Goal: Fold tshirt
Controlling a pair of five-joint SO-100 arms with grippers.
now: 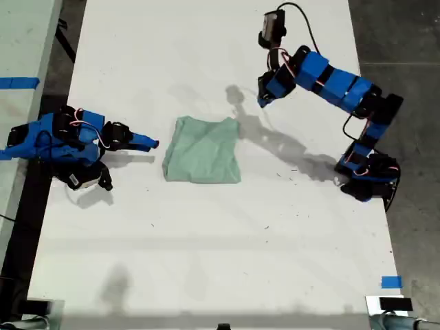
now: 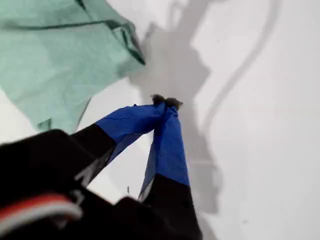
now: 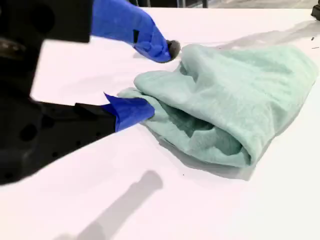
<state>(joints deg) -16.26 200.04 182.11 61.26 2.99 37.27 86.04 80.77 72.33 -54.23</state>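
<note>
The tshirt (image 1: 203,150) lay folded into a compact, roughly square bundle near the middle of the white table (image 1: 206,261), with no readable writing, brand or label visible on it. My first gripper (image 2: 166,102) hung above the bare tabletop just beside one corner of the cloth, its fingertips pressed together and holding nothing. My second gripper (image 3: 152,77) rested low at the bundle's edge toward the exterior view's left, jaws spread and empty.
</note>
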